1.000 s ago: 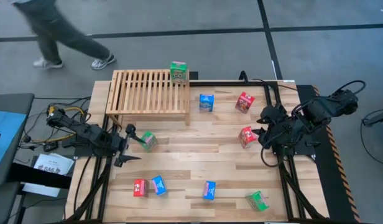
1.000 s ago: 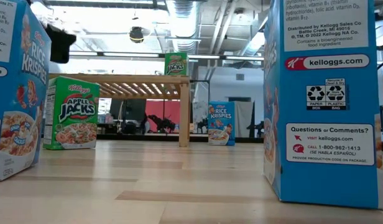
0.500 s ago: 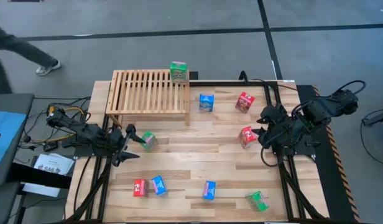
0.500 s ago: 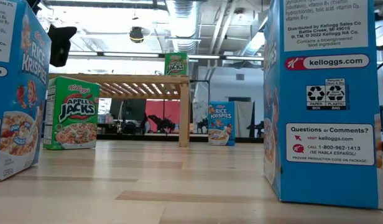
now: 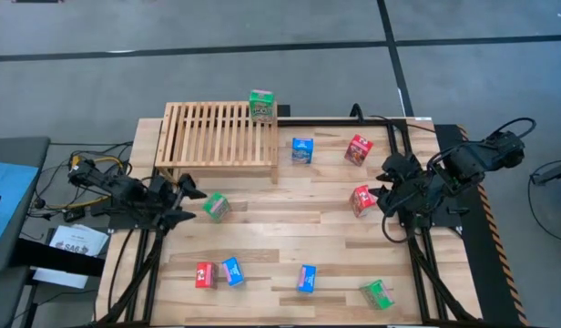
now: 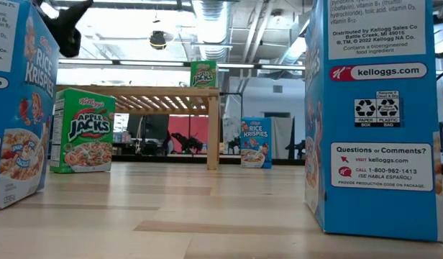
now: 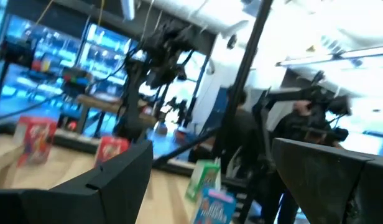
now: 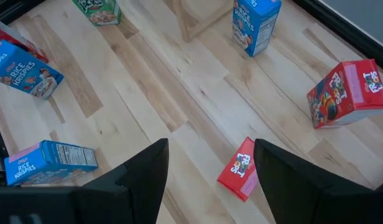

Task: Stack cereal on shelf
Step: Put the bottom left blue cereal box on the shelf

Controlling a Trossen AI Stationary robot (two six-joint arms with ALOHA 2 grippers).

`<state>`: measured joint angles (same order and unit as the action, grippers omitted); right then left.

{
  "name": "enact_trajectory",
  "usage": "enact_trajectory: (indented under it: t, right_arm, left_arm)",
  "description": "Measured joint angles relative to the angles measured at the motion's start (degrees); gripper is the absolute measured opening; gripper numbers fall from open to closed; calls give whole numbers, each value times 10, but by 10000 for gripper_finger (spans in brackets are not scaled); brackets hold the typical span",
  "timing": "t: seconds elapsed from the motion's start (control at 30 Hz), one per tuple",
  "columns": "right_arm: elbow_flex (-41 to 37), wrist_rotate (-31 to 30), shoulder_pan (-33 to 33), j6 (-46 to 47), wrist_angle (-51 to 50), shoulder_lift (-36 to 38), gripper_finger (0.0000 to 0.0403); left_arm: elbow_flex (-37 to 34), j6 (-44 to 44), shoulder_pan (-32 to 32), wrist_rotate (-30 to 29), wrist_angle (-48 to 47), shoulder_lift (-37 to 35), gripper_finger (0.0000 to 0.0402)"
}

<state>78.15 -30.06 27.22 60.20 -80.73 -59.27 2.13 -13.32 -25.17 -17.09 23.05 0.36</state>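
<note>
Bench [image 5: 280, 232]: plank top, dark frame rails down both sides.

Shelf [image 5: 217, 137]: slatted wood rack at the far left of the bench. One green cereal box [image 5: 261, 105] stands upright on its far right corner; in the low view the same box [image 6: 203, 74] sits on top of the rack.

Left arm: reaches in from the bench's left edge. Left tool [image 5: 191, 195] fingers spread, nothing between them, raised off the bench just beside a second green box [image 5: 215, 207] but not touching it.

Right arm: over the right edge. Right tool [image 5: 382, 195] fingers parted and empty, just beside a red box [image 5: 361, 199] standing on the planks.

Remaining cereal on the bench: blue box [image 5: 302, 149] upright near the shelf's right leg; red box [image 5: 358, 149] to its right; near edge, a red [image 5: 204, 274] and blue [image 5: 231, 271] pair close together, a lone blue box [image 5: 306, 278], and a green box [image 5: 377, 293] toward the right corner.
</note>
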Motion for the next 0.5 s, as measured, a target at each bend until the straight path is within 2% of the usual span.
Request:
enact_trajectory:
  t: [0.2, 0.33, 0.5]
  right_arm:
    - [0, 0, 0, 0, 0, 0, 261]
    - [0, 0, 0, 0, 0, 0, 261]
    - [0, 0, 0, -1, -1, 0, 261]
  left_arm:
    - [61, 9, 0, 8, -53, 36, 318]
    - [125, 40, 0, 7, -109, 96, 318]
    - [215, 52, 0, 7, -225, 185, 318]
